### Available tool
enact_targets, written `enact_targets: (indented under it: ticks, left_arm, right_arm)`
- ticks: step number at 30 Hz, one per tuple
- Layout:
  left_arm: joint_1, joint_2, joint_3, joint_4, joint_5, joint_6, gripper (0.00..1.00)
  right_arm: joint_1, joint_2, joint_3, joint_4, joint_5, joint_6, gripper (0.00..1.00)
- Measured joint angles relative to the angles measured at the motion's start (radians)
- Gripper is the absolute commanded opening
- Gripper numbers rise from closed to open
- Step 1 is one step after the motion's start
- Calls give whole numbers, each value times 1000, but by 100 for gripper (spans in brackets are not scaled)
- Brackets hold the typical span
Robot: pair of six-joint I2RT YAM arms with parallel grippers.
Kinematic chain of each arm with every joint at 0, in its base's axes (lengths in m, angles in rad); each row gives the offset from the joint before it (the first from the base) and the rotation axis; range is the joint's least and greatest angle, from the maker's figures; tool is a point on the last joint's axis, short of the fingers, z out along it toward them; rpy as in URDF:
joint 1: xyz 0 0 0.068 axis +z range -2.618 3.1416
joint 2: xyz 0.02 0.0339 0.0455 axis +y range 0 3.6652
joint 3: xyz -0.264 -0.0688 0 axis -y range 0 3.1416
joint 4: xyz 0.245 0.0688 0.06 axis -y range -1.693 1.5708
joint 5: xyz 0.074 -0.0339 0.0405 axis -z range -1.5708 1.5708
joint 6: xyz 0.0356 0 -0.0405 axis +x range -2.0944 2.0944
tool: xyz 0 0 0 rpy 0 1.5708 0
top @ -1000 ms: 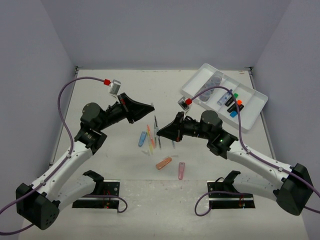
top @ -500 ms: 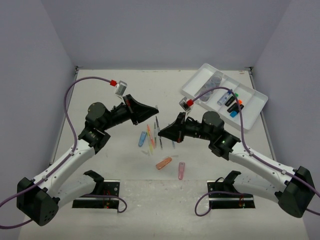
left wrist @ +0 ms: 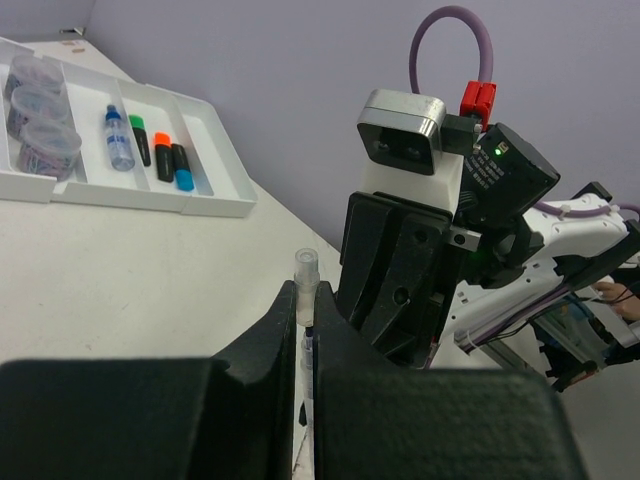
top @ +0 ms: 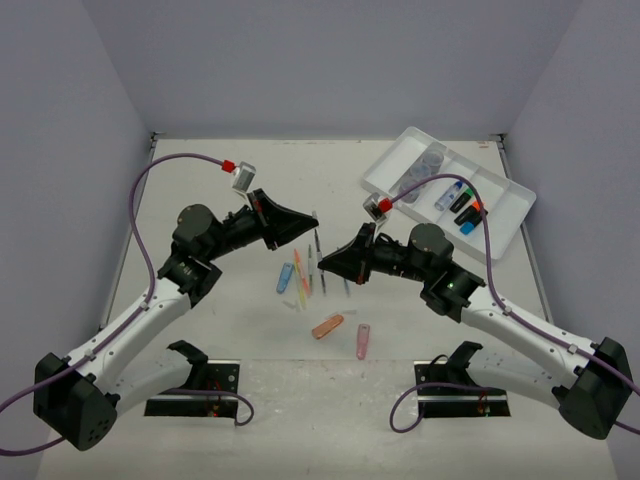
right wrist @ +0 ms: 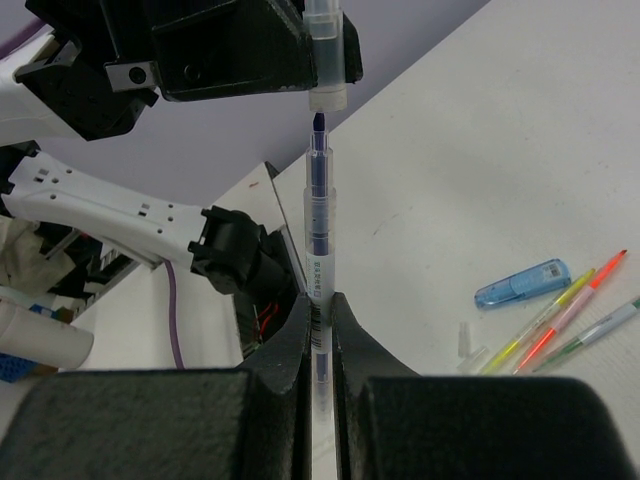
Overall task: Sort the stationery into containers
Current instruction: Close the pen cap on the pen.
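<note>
Only the right wrist view shows the gap. The uncapped blue-tipped pen (right wrist: 318,210) is clamped in the right fingers (right wrist: 319,305), and its clear cap (right wrist: 325,60) is pinched just above it by the left fingers (left wrist: 306,310), over the middle of the counter (top: 330,170). At the far right corner, pots (left wrist: 45,150) and highlighters (left wrist: 165,160) are seen in separate compartments of the white tray (left wrist: 130,196). The print on the pen cannot be read.

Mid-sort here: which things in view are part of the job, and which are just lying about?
Job: pen in right pincer; clear cap in left pincer; loose pens; blue capsule; orange capsule; pink capsule; white tray with pots and highlighters.
Just lying about: purple cables; black base plates.
</note>
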Motion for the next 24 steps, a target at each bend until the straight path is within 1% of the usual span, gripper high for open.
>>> enact_targets:
  ticks: [24]
  left_arm:
    - [-32, 25, 4, 5, -14, 3, 0]
  right_arm:
    - [1, -24, 0, -35, 57, -6, 0]
